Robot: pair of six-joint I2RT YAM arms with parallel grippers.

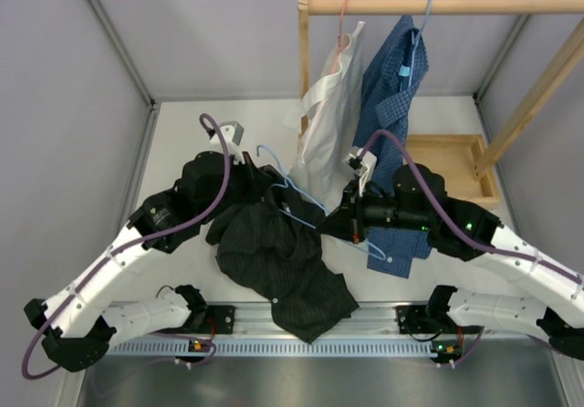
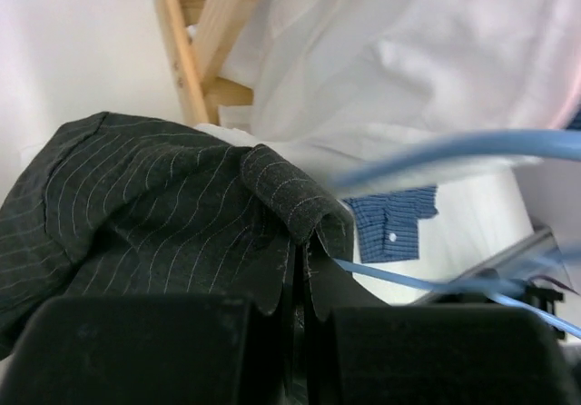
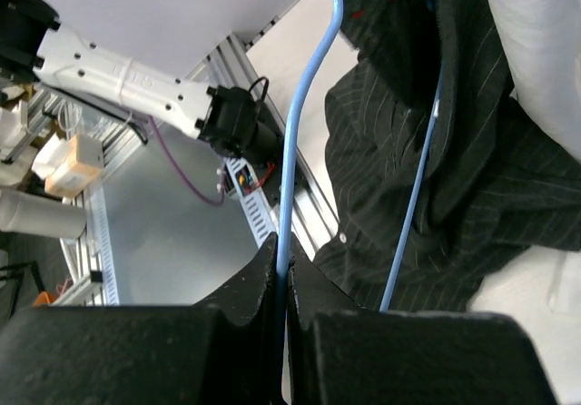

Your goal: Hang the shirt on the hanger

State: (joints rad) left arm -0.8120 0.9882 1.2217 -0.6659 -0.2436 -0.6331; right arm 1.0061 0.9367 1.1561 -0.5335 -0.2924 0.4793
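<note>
The dark shirt (image 1: pixel 274 256) hangs crumpled from my left gripper between the two arms, its lower part reaching the front rail. The light-blue wire hanger (image 1: pixel 294 194) lies across its upper part. My left gripper (image 1: pixel 254 175) is at the shirt's upper left. In the left wrist view it (image 2: pixel 302 264) is shut on a fold of the shirt (image 2: pixel 154 214), with the hanger wire (image 2: pixel 408 282) passing just to the right. My right gripper (image 1: pixel 334 225) is shut on one wire of the hanger (image 3: pixel 304 105), pinched between its fingertips (image 3: pixel 283 273); the shirt (image 3: pixel 454 151) lies behind that wire.
A wooden clothes rack (image 1: pixel 438 5) stands at the back right with a wooden base tray (image 1: pixel 456 156). A white shirt (image 1: pixel 333 97) on a pink hanger and a blue checked shirt (image 1: pixel 392 78) hang from it; blue checked cloth (image 1: pixel 397 250) lies under my right arm.
</note>
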